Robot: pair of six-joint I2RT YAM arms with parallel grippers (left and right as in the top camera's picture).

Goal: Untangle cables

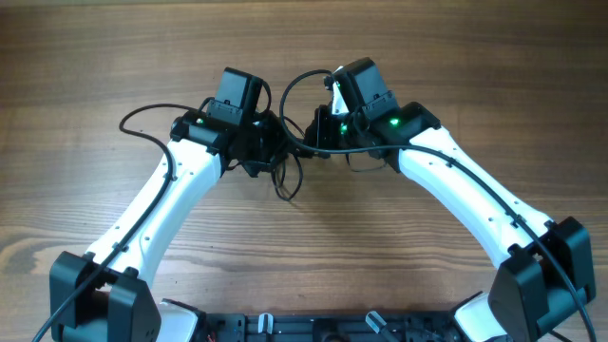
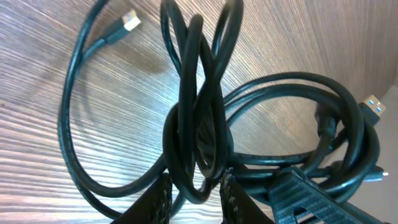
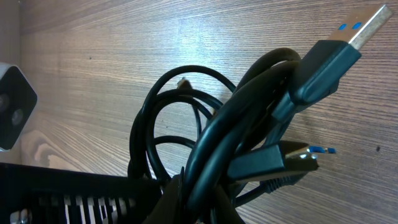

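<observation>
The cables point(image 1: 290, 142) are thin black cords, knotted together between my two grippers at the table's middle. My left gripper point(image 1: 258, 142) is closing on a loop of the tangled strands point(image 2: 198, 124); a loose curl with a metal plug point(image 2: 130, 22) trails off to the left. My right gripper point(image 1: 328, 128) is shut on a bundle of strands point(image 3: 249, 130), with a blue-tipped USB plug point(image 3: 348, 34) and a second plug point(image 3: 292, 160) sticking out past the fingers. One loop arcs up over the right gripper point(image 1: 299, 85).
Brown wooden table point(image 1: 475, 57) all around. A long cable loop point(image 1: 142, 119) lies to the left of the left arm. A short loop hangs toward the front point(image 1: 288, 185). The arm bases stand at the front edge point(image 1: 95, 294).
</observation>
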